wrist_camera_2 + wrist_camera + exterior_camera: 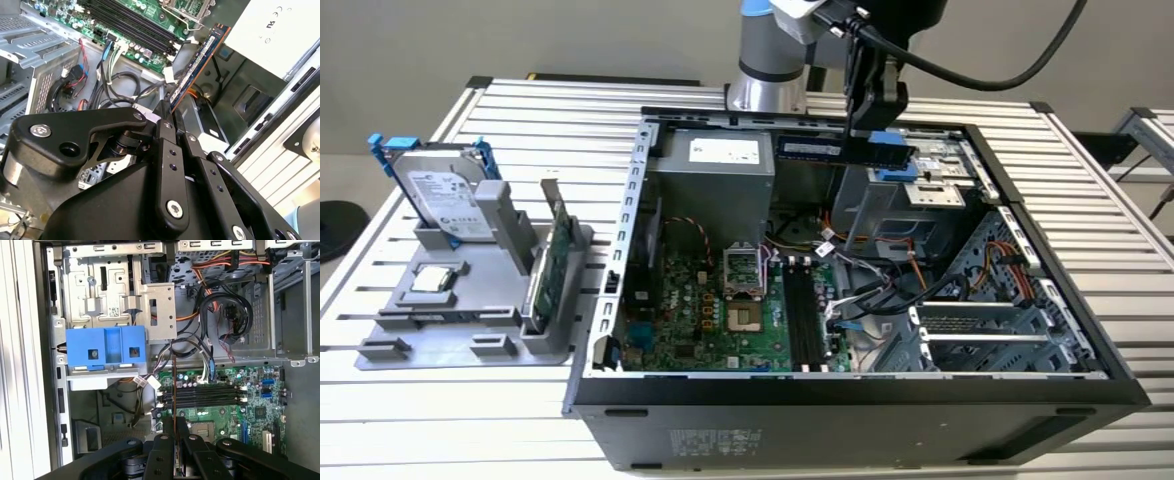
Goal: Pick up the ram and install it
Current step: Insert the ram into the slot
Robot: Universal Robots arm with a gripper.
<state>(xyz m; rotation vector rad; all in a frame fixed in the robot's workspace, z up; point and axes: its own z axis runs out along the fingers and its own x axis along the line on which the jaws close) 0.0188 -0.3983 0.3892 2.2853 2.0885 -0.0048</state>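
I have the ram [817, 147] pinched near its middle between the fingers [166, 145] of the gripper [873, 130]. The gripper hangs over the far end of the open computer case [607, 300], close to the silver power supply [711, 180] inside it. The blue stick lies level in the air and touches nothing in the case.

In the second wrist view the ram [199, 62] juts straight out from the gripper [171, 114]. In the first wrist view I see it edge-on as a thin line [174, 385]. There it is turned crosswise to the black memory slots [200, 392] on the green motherboard [235, 405] at the bottom of the case. It is well above the slots and not seated. A blue bracket [105, 347] sits on the drive cage inside the case.

Outside the case, on the counter [520, 100] at the exterior view's left, a grey holder [454, 330] carries a hard drive [443, 195] and an upright green card [558, 262].
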